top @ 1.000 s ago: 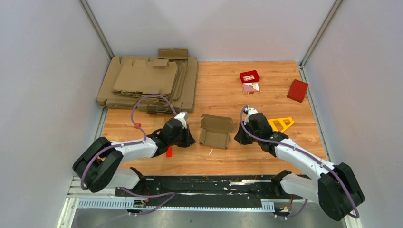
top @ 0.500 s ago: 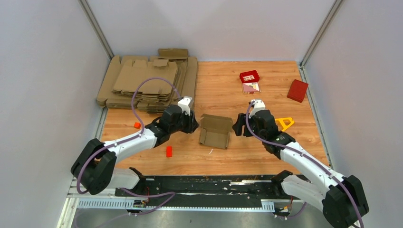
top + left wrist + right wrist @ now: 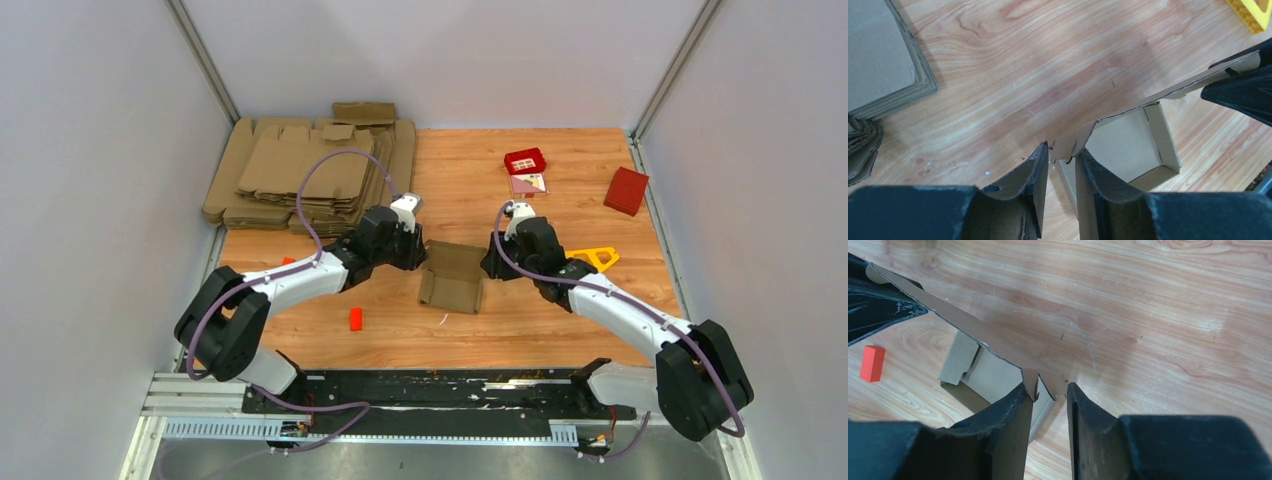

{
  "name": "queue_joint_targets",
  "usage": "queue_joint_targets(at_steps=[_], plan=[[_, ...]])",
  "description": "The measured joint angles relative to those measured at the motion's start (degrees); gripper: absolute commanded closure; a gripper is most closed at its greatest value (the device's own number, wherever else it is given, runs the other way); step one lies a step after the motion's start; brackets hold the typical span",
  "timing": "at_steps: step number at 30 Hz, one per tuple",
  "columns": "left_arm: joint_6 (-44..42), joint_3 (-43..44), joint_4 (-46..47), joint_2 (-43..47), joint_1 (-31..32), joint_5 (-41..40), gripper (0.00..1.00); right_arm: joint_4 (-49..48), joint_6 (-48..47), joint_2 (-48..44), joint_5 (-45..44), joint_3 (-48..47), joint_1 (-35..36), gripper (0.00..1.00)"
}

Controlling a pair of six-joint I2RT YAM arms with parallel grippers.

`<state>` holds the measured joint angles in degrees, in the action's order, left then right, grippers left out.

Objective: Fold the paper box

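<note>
Left fingers [image 3: 1035, 170] and right fingers [image 3: 1013, 415], narrowly parted, straddle lid corners of the open paper box [image 3: 452, 285].

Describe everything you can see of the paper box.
The box is plain brown cardboard, half-formed: an open tray with upright walls on the wooden table, lid flap raised along its far side. The flap's two corners sit between the left fingers and right fingers; whether they clamp is unclear.

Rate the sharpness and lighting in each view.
Top external: evenly lit, sharp, shadows faint. Left wrist: table wood grain crisp, left tool blurred at close range. Right wrist: pale glare patch on the table at right, right tool soft-edged.
</note>
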<state>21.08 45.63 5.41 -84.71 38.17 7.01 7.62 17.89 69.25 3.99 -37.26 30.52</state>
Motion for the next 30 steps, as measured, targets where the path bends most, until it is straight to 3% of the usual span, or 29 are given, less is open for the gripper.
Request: queue_joint_targets(at_steps=[3, 6, 21, 30], plan=[[0.1, 0.2, -0.3, -0.6, 0.0, 0.0, 0.71, 0.0, 0.4, 0.2, 0.0, -0.1, 0.5, 0.8], [0.5, 0.3, -0.4, -0.9, 0.0, 0.1, 0.81, 0.1, 1.0, 0.8, 0.0, -0.8, 0.8, 0.9], [6.8, 1.7, -0.4, -2.3, 0.2, -0.7, 0.9, 0.6, 6.4, 2.8, -4.9, -3.0, 3.5, 0.96], [11.5, -7.6, 9.9, 2.1, 3.0, -6.9, 0.98, -1.4, 8.5, 1.6, -13.3, -1.8, 8.9, 0.99]])
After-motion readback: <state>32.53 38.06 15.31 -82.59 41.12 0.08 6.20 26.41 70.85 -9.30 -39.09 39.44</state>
